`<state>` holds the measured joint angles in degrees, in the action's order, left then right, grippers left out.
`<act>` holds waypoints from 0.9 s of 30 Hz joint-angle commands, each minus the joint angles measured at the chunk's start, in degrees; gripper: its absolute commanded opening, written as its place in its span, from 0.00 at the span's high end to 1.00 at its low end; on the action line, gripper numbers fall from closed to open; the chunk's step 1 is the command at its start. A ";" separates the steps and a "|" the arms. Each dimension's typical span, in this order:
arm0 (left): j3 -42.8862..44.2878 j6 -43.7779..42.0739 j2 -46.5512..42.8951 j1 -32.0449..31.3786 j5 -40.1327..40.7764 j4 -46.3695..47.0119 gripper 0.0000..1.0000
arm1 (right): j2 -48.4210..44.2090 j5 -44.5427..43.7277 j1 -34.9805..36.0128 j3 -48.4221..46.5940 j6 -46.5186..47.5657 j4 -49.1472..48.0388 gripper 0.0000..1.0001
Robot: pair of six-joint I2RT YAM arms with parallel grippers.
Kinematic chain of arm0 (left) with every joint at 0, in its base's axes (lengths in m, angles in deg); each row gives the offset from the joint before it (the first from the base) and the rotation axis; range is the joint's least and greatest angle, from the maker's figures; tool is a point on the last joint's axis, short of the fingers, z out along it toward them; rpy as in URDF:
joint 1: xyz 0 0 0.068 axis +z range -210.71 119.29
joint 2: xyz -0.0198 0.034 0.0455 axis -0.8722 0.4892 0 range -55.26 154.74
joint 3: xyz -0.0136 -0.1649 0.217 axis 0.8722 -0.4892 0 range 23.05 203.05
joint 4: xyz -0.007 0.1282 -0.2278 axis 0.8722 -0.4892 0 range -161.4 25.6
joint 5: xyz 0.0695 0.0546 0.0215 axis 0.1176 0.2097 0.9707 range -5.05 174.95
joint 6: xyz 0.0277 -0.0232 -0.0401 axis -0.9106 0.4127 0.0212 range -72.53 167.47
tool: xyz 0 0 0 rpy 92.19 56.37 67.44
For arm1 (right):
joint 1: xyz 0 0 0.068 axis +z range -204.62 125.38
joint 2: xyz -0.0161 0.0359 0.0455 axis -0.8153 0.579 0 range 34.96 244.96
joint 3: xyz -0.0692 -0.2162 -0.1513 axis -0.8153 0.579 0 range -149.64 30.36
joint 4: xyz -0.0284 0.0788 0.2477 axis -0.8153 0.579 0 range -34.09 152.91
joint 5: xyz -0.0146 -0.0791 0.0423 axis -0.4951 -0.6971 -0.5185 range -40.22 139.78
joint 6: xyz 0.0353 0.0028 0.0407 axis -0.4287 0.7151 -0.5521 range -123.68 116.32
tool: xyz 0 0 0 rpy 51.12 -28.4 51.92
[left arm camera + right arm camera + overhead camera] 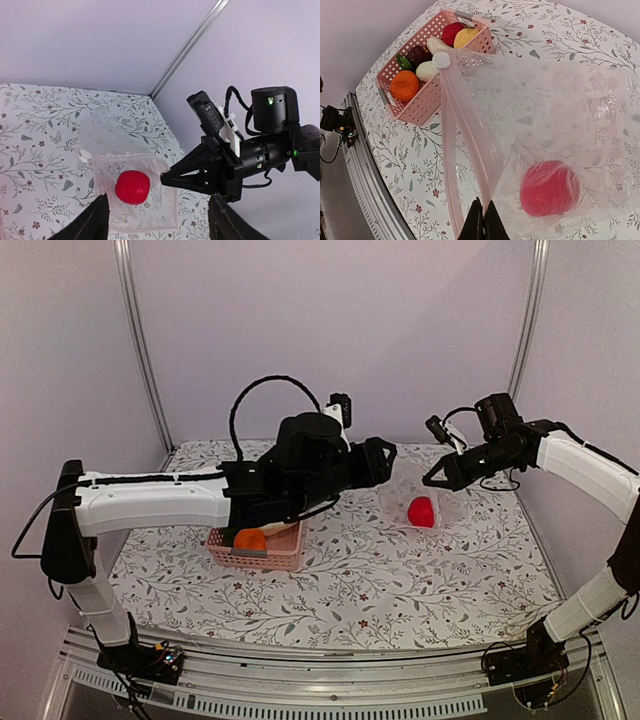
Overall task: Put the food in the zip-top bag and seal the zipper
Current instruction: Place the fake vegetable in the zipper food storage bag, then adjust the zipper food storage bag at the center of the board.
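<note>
The left gripper (387,461) holds its jaws apart, and the right gripper (482,218) is clamped on only a thin edge of the zip-top bag (560,90) toward the far right corner, so the film may slip free.

Approaches to the zip-top bag (115,167) mouth.
The right gripper (483,220) pinches one rim, barring that side; the left arm (150,502) overhangs the pink basket (265,558); the near worktop (400,590) lies free.
</note>
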<state>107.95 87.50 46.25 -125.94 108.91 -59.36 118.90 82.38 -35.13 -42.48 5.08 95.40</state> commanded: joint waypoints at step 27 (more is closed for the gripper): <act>14.87 3.90 14.19 0.52 -1.82 -3.55 1.00 | 3.04 -40.28 -0.26 -14.67 6.83 1.64 1.00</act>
<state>121.76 97.47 66.07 -121.51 104.30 -66.05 122.38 59.80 -35.09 -52.86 8.31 96.67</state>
